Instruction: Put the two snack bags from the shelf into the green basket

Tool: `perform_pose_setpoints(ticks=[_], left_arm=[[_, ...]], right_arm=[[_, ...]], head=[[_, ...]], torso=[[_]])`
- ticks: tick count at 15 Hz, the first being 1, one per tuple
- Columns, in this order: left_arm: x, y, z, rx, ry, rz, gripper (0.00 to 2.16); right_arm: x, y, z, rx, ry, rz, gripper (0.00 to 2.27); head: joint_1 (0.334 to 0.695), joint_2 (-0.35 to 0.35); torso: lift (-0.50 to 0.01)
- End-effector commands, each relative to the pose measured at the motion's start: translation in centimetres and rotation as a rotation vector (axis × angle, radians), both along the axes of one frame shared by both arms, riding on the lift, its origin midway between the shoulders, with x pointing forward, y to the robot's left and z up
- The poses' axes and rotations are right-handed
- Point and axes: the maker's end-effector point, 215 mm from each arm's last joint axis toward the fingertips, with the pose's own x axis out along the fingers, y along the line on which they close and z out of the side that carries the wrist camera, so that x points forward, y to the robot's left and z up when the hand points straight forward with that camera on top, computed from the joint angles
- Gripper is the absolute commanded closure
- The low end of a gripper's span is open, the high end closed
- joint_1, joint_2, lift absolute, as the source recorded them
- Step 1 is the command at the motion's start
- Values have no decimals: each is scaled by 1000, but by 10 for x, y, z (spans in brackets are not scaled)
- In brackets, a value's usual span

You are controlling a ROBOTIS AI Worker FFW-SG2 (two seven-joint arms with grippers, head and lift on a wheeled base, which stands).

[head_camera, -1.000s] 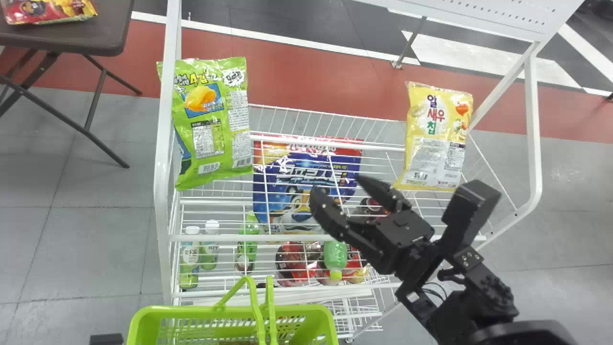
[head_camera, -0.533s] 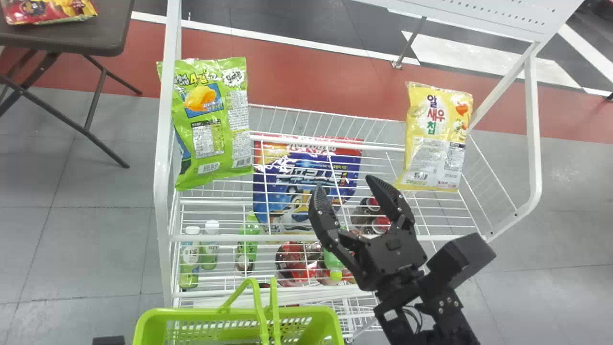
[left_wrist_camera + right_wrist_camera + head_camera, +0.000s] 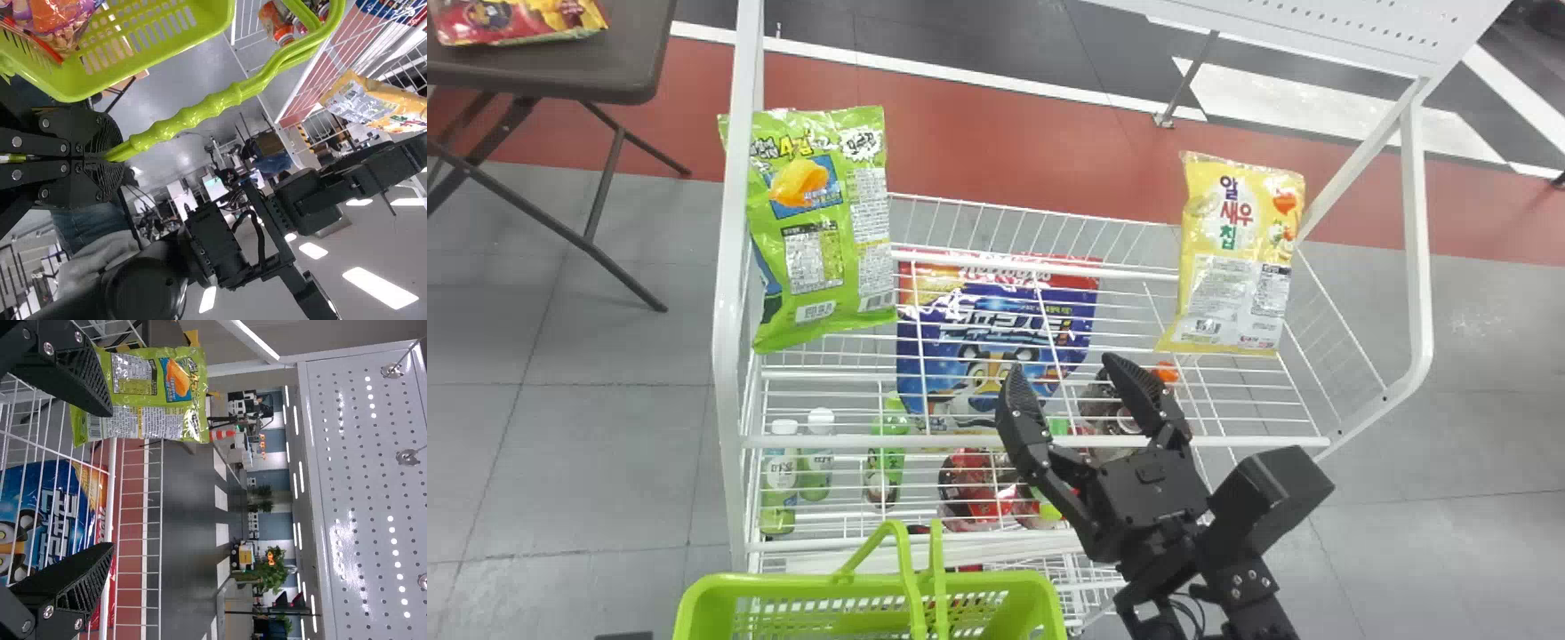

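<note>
From where I stand, both snack bags are up on the top shelf of the white wire rack [image 3: 951, 441]: the shiny green bag with an orange chip picture [image 3: 800, 227] upright at the left end, the yellow bag with a pale printed panel [image 3: 1234, 253] toward the right end. The right gripper [image 3: 1061, 373] is over the front of that shelf, between the two but closer to the yellow one, its black fingers spread wide with nothing between them and touching neither bag. Over on the other side, the left gripper [image 3: 110, 157] has its fingers closed on the ribbed lime-green handle [image 3: 193, 115] of the slatted plastic basket [image 3: 783, 583], which sits low in front of the rack. There's some glossy orange and purple packaging [image 3: 57, 17] inside it. A big blue bag with a penguin on it [image 3: 983, 333] shows through the wires, and a red-and-yellow packet [image 3: 520, 25] lies on a dark folding table [image 3: 578, 82] off to the left.
</note>
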Motion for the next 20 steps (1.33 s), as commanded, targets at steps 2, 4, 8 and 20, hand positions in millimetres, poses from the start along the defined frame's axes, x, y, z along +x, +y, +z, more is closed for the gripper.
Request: perform_pose_setpoints(ticks=[2, 4, 8, 20], left_arm=[[-1, 1, 0, -1, -1, 2, 2094], [-1, 1, 0, -3, 1, 4, 2094], [-1, 1, 1, -2, 0, 4, 2094], [2, 1, 0, -1, -2, 12, 2094]], right_arm=[[0, 4, -2, 11, 9, 6, 124], [0, 9, -5, 18, 27, 13, 124], [0, 10, -6, 17, 30, 15, 124], [5, 8, 15, 52, -51, -19, 124]], head=[[695, -350], [695, -350], [695, -350], [695, -350]], torso=[[-4], [-4], [-4], [-4]])
